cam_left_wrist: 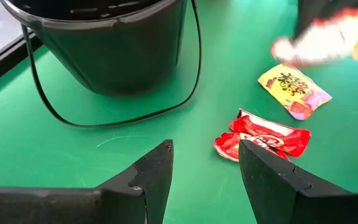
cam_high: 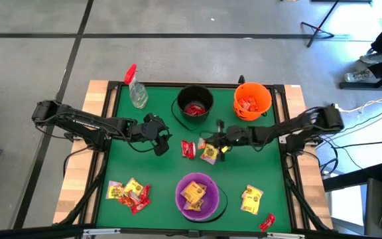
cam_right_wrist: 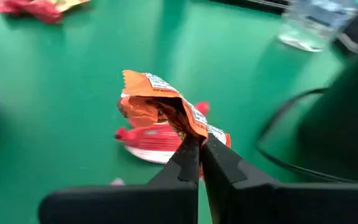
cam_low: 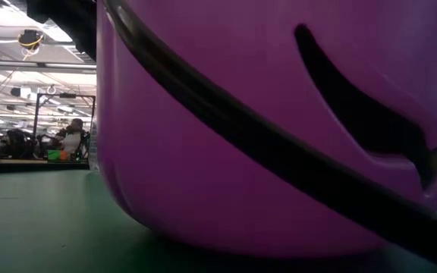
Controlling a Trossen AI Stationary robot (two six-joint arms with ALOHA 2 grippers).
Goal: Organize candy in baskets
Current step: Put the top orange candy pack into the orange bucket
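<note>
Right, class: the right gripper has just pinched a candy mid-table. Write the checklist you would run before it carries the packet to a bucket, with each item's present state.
1. right gripper shut on the orange packet: ok.
2. Packet lifted off the table: ok.
3. orange bucket upright, mouth open: ok.
4. left gripper open, empty, by the black bucket, off the route: ok.
5. red packet and yellow packet left on the table: ok.

Bright even overhead light, soft shadows, purple bucket (cam_low: 279, 129) blurred (too close)
</note>
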